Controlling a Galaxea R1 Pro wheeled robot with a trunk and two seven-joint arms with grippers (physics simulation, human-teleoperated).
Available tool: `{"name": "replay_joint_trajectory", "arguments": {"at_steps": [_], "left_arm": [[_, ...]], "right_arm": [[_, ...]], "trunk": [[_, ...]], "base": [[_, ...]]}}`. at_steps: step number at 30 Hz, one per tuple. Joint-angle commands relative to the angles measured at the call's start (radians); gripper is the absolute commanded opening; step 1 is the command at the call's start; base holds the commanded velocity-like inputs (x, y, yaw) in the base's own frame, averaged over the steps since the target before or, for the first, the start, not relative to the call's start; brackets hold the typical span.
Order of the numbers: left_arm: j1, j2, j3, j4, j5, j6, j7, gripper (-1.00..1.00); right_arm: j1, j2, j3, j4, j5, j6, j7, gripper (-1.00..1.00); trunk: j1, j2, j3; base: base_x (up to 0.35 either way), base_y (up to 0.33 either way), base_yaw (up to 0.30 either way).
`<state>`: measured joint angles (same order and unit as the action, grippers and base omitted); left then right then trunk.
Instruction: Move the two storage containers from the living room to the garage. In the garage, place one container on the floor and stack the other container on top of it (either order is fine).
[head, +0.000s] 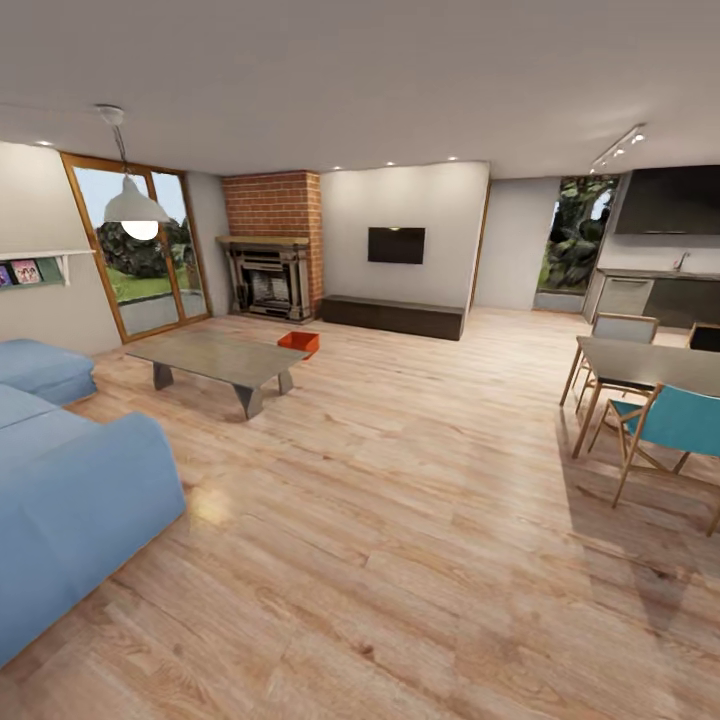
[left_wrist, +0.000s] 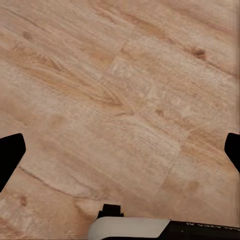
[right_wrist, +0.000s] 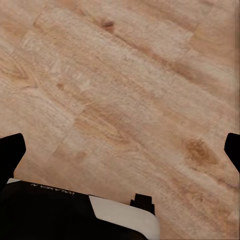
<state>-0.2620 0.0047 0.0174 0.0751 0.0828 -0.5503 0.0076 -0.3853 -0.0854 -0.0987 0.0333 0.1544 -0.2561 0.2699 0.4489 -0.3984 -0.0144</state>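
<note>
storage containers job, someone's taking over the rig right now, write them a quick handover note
Left gripper: open, empty, over the wood plank floor.
Right gripper: open, empty, over the same floor.
One orange-red storage container sits on the floor beyond the grey coffee table, before the brick fireplace. I can't see the second one.
Done: nothing carried yet.
Left: fetch both, take them to the garage, stack them.

Bright even daylight from the glass doors, soft chair shadows, slightly blurry renders, wide-angle stretch at edges
</note>
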Motion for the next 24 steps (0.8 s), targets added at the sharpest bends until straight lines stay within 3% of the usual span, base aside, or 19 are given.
{"name": "replay_joint_trajectory", "arguments": {"at_steps": [1,10,24], "left_arm": [[-0.002,0.0,0.001,0.004,0.005,-0.007,-0.001,1.0],[-0.002,0.0,0.001,0.004,0.005,-0.006,-0.001,1.0],[-0.001,0.0,0.001,0.004,0.005,-0.006,-0.001,1.0]], "right_arm": [[-0.001,-0.001,-0.009,0.004,0.01,-0.006,0.002,1.0],[-0.002,-0.001,-0.009,0.004,0.01,-0.006,0.002,1.0],[-0.002,-0.001,-0.009,0.004,0.01,-0.006,0.002,1.0]], "trunk": [[0.001,-0.002,-0.002],[0.001,-0.002,-0.002],[0.001,-0.002,-0.002]], "base": [[0.313,-0.181,0.0],[0.313,-0.175,0.0],[0.317,-0.087,0.0]]}}
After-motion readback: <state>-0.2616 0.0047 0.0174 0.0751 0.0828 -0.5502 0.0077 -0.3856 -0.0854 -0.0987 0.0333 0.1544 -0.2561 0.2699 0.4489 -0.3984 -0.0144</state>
